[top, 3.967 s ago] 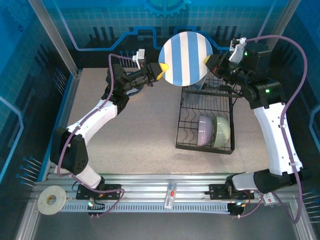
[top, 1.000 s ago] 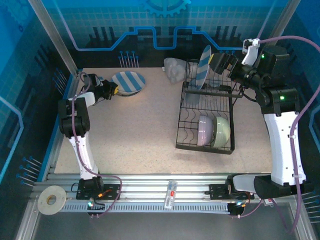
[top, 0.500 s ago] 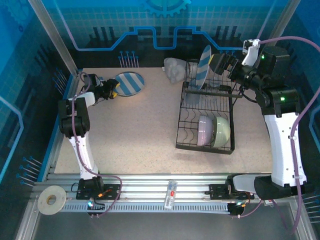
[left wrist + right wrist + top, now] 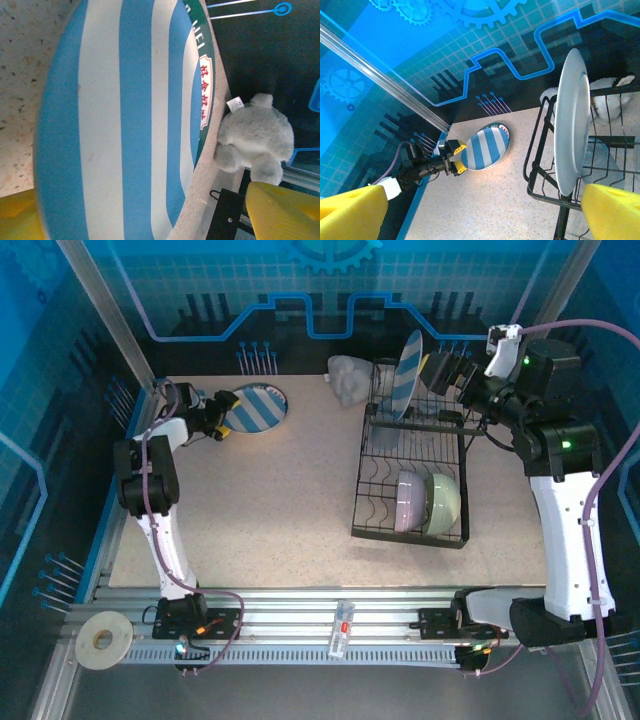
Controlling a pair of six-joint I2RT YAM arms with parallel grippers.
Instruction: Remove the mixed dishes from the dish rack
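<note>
Blue-and-white striped plate (image 4: 125,125) lies tilted, another plate's green rim showing beneath.

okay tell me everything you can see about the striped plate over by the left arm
The striped plate is round, with broad blue and white bands on the face turned up, and lies on another plate with a dark green rim bearing a small red-and-white label. It looks glossy, like ceramic or melamine. It sits at the table's far left corner, out of the rack, apparently slightly tilted. The left claw is at its near-left edge; it is releasing the plate.

glossy striped plate (image 4: 125,125), speckled matt table (image 4: 270,500)
</note>
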